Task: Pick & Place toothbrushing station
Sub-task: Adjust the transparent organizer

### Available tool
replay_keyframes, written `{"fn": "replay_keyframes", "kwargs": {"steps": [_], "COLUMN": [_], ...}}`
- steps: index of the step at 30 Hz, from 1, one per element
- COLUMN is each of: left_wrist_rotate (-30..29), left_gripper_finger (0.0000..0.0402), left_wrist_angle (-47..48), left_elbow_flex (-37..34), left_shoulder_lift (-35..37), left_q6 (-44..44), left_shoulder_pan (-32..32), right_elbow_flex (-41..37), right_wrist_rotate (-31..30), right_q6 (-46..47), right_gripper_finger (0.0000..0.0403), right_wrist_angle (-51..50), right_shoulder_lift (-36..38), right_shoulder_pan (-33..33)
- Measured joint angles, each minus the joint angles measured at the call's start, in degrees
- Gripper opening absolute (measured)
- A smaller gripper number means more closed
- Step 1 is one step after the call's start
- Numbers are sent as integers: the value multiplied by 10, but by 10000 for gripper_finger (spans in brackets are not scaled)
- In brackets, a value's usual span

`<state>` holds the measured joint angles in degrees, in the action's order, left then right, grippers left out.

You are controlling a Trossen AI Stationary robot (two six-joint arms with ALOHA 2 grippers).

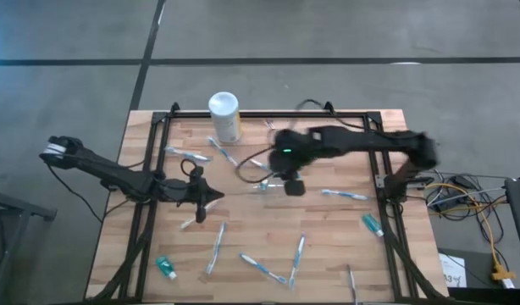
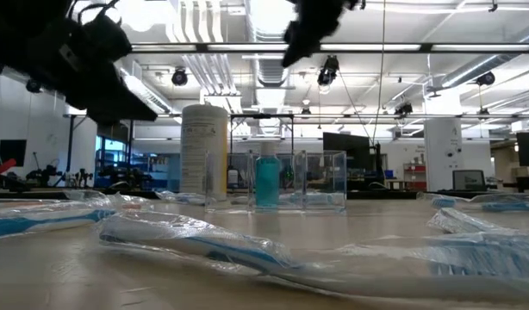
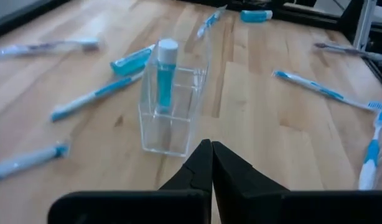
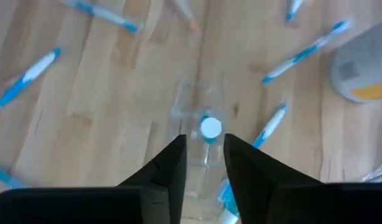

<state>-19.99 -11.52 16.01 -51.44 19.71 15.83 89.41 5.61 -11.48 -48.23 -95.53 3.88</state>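
The clear holder (image 3: 172,102) stood mid-table with a tube inside. The right gripper (image 4: 203,152) hung above it, fingers parted and empty; it should straddle one wall squarely. The left gripper (image 3: 211,163) waited closed.

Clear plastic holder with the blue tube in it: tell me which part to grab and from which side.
Grab the clear holder by its two long flat walls, near the top rim, coming straight down. It stands upright, open at the top, with a capped blue tube inside, so the fingers should straddle the walls. The right claw hangs open above it; the left claw is shut beside it.
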Motion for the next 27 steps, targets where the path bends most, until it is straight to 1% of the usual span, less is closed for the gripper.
{"fn": "replay_keyframes", "kwargs": {"steps": [4, 6, 9, 10, 13, 16, 19, 25, 27], "left_wrist_rotate": [-3, -3, -1, 7, 53, 86, 94, 96, 85], "left_gripper_finger": [3, 3, 2, 2, 2, 2, 3, 3, 5], "left_wrist_angle": [-33, -34, -34, -35, -34, -41, -40, -46, -45], "left_elbow_flex": [-15, -14, -1, 6, 25, 50, 75, 130, 145], "left_shoulder_lift": [-16, -28, -52, -62, -99, -142, -194, -291, -317], "left_q6": [7, 13, 36, 43, 44, 46, 55, 49, 43], "left_shoulder_pan": [0, 0, 0, 0, 0, 1, 1, 0, 0], "right_elbow_flex": [-216, -304, -410, -443, -533, -597, -642, -704, -719], "right_wrist_rotate": [-10, -51, -101, -105, -110, -117, -119, -119, -118], "right_q6": [22, 25, 54, 69, 104, 137, 159, 175, 177], "right_gripper_finger": [59, 43, 24, 19, 10, 9, 8, 8, 8], "right_wrist_angle": [190, 261, 348, 376, 449, 488, 502, 562, 574], "right_shoulder_lift": [137, 195, 277, 302, 362, 406, 426, 428, 429], "right_shoulder_pan": [1, 1, 2, 2, 1, 1, 1, 2, 1]}}
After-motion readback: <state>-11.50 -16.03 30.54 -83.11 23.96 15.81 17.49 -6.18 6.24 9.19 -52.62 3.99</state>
